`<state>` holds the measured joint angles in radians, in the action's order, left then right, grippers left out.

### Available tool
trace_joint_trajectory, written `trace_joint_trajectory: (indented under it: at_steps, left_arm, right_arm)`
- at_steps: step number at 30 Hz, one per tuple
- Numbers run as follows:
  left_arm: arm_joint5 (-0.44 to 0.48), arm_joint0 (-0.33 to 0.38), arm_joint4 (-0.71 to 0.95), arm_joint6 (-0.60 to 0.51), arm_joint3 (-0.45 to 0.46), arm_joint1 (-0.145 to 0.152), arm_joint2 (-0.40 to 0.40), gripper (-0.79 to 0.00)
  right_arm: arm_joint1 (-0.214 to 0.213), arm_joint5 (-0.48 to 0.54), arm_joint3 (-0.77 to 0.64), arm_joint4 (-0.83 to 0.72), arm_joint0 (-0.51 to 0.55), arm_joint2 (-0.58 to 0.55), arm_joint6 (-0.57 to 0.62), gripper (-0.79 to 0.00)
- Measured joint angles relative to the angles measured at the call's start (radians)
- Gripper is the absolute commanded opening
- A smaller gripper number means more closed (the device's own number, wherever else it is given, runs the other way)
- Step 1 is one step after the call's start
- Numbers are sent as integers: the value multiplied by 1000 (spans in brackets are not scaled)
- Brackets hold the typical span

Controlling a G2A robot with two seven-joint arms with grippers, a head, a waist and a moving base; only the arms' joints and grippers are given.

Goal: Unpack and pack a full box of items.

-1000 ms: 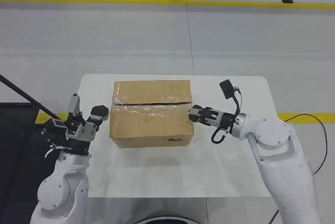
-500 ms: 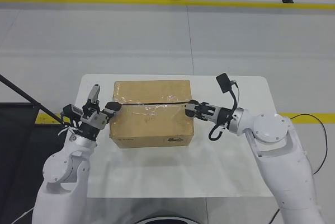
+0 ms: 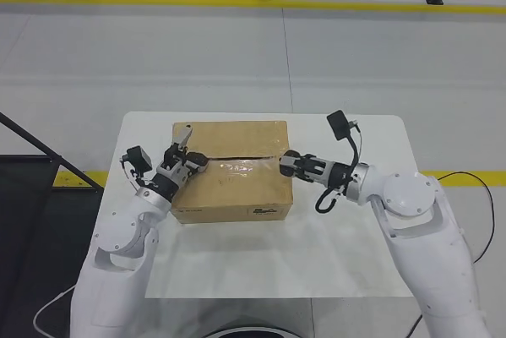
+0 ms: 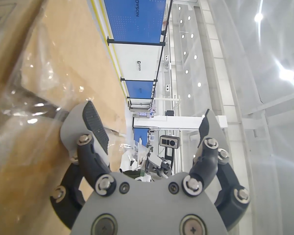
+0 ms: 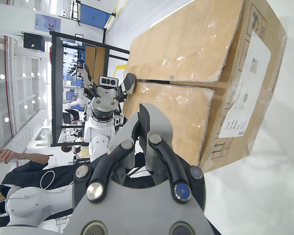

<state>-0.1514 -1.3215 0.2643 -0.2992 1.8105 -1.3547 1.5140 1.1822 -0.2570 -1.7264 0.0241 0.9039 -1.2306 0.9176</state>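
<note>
A closed brown cardboard box [image 3: 227, 182] wrapped in clear tape stands mid-table, with a dark seam [image 3: 236, 155] between its two top flaps. My left gripper [image 3: 185, 152] is open at the seam's left end, and one pad [image 4: 95, 123] rests against the box top [image 4: 63, 62]. The right gripper [image 3: 285, 162] is shut with nothing in it, its tips at the seam's right end. In the right wrist view the shut fingertips [image 5: 142, 116] sit before the box [image 5: 186, 74], with the left gripper [image 5: 107, 78] at the far end. A white label [image 5: 247, 86] covers the box's right side.
The white table [image 3: 354, 253] has free room in front of the box and to its right. A black pole [image 3: 24, 131] slants past the table's left edge, above a dark area [image 3: 20, 228] on the floor.
My left arm swung from the table's left edge up to the box, its open gripper now at the seam's left end. The right gripper shifted slightly back along the box, then stayed.
</note>
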Motion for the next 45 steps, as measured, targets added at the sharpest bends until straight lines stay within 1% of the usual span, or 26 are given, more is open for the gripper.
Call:
trace_joint_trajectory:
  at_steps: [13,20,28,45]
  left_arm:
    - [0,-12,15,4,5,6,11,0]
    - [4,-34,30,8,18,12,38,0]
    - [-2,-60,51,17,52,17,71,0]
    - [-1,-67,61,37,33,23,64,0]
  right_arm:
    - [-1,86,-43,12,-19,26,-38,-785]
    - [3,122,-58,11,-36,46,-81,-785]
    - [6,131,-49,12,-56,71,-94,-785]
    - [12,176,-96,18,-69,89,-178,-785]
